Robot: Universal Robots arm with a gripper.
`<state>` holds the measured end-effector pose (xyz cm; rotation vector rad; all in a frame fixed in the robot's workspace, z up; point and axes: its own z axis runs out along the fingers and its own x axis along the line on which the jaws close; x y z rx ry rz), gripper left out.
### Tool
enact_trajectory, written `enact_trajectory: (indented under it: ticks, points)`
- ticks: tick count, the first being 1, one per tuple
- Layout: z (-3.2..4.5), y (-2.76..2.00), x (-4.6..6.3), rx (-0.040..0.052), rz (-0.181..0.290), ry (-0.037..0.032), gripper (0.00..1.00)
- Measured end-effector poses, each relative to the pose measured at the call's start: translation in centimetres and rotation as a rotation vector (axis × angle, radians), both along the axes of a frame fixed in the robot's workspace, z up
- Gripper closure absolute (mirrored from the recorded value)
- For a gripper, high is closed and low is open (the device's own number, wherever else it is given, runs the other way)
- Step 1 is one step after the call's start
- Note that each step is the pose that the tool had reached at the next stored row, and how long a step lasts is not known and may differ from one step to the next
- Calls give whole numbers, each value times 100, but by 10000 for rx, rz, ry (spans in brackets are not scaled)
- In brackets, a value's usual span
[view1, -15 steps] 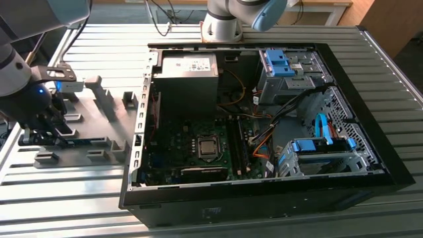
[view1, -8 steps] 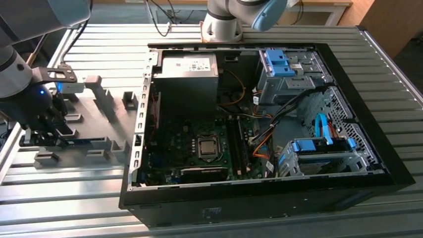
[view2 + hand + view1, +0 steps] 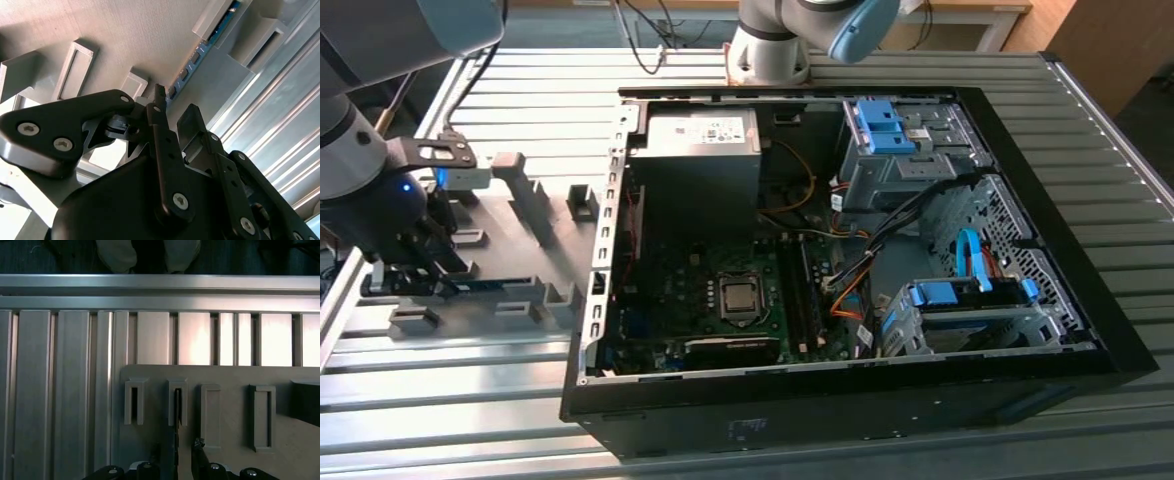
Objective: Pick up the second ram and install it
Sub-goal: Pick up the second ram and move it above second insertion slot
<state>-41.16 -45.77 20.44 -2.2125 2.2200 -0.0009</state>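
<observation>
The second ram (image 3: 487,285) is a thin blue-green stick standing on edge in the grey slotted holder (image 3: 534,215) on the exterior view's left. My gripper (image 3: 424,272) hangs low over the holder at the stick's end. In the second wrist view the ram (image 3: 200,47) runs down to the black fingertips (image 3: 159,97), and the gripper (image 3: 175,107) is open with a gap between the fingers. In the first wrist view the ram (image 3: 176,412) appears edge-on in a slot, and the gripper (image 3: 186,452) straddles its near end.
An open black computer case (image 3: 854,390) fills the middle and right, with the dark green motherboard (image 3: 720,300) and its long memory slots (image 3: 797,300) inside. The holder (image 3: 230,375) has several raised slot frames. The table (image 3: 440,400) is ribbed aluminium.
</observation>
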Motion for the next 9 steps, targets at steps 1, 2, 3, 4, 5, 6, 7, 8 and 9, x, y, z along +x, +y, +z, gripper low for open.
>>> enact_trajectory:
  ticks: [1, 2, 3, 4, 5, 6, 7, 8, 9]
  points:
    - [-2, 0, 0, 0, 0, 1, 63]
    - [-5, 0, 0, 0, 0, 1, 63]
    - [-7, 0, 0, 0, 0, 1, 63]
    - [-9, 0, 0, -1, 0, 1, 63]
    - [-10, 0, 0, -1, 0, 1, 63]
    - [-11, 0, 0, 0, 0, 1, 63]
    - [-11, 0, 0, 0, 0, 1, 63]
    - [-11, 0, 0, -1, 0, 1, 63]
    - [-11, 0, 0, 0, 0, 1, 63]
